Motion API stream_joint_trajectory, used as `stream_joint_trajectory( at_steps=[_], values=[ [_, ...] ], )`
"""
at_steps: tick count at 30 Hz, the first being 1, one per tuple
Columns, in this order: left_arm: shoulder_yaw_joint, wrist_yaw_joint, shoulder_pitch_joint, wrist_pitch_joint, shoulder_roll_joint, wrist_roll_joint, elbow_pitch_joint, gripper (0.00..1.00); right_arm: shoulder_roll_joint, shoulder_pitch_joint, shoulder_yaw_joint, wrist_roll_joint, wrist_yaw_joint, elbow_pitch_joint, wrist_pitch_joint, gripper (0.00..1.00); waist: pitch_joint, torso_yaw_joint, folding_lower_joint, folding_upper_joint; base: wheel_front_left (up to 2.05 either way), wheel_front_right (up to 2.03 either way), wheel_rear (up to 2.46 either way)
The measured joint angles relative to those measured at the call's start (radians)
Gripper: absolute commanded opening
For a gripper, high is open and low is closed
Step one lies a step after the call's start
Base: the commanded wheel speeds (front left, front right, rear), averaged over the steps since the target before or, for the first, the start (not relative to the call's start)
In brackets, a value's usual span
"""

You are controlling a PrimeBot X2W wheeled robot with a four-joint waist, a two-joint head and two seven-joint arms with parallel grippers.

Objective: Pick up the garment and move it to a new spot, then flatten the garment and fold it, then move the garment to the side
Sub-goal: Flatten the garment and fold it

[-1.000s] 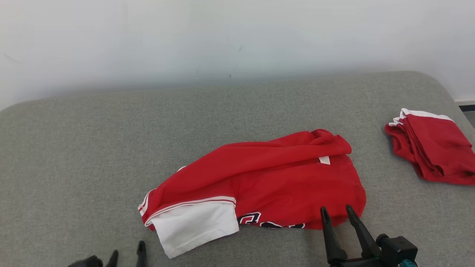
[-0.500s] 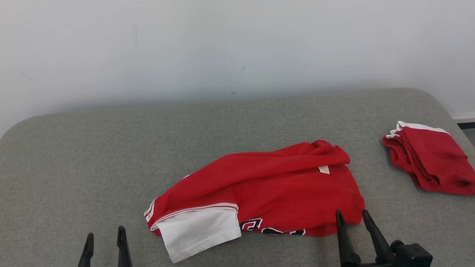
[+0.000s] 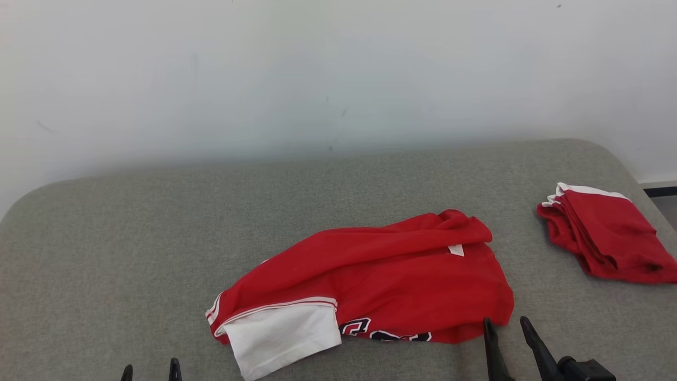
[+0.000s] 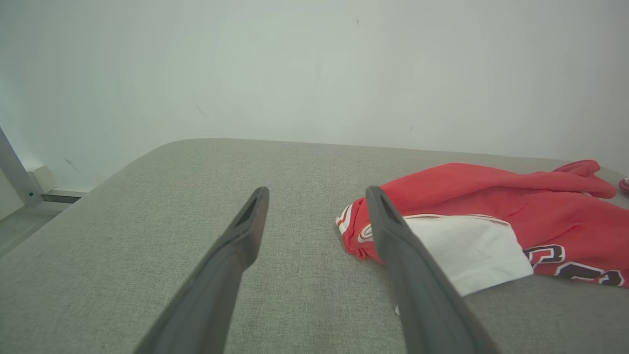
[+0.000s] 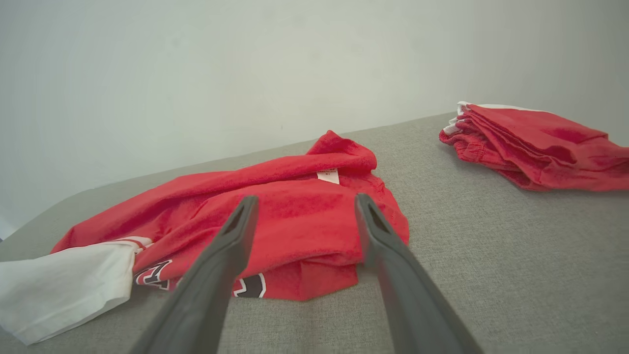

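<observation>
Head view shows the right pincer (image 3: 505,320) spread open and empty, its fingertips at the near edge of the crumpled red garment (image 3: 402,275). The left pincer (image 3: 150,365), likewise released, sits apart from the garment's white end. The garment lies mid-worktop (image 3: 158,222); a folded red stack (image 3: 603,238) lies well to its right.

One grey padded desk (image 3: 158,238) carried two lots of red cloth: one loose garment (image 3: 370,280), crumpled, and one folded stack (image 3: 603,238) near the right edge. How many pieces made up that stack could not be told. The garment showed one white sleeve (image 3: 280,333) and one small white label (image 3: 456,250). Two pincers were there, the left pincer (image 3: 150,366) and the right pincer (image 3: 505,320), each with two dark fingers.
</observation>
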Motion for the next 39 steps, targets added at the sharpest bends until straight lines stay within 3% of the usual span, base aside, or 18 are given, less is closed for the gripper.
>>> stream_joint_trajectory(
  at_steps=[12,34,39],
  values=[
    [0.016,-0.033,0.011,0.0,-0.011,0.017,0.032,1.0,0.0,0.02,-0.025,-0.038,0.0,-0.014,0.017,1.0,0.004,-0.005,0.0,0.0,0.0,0.0,0.0],
    [-0.012,-0.02,-0.001,0.0,-0.012,-0.001,0.053,1.0,0.0,0.011,-0.016,-0.031,0.0,-0.025,0.016,1.0,0.024,-0.007,0.0,0.0,0.0,0.0,0.0],
    [-0.052,-0.057,-0.006,0.0,-0.012,-0.026,0.134,1.0,0.0,0.007,-0.016,-0.03,0.0,-0.026,0.016,1.0,0.026,-0.006,0.0,0.0,0.0,0.0,0.0]
  ],
)
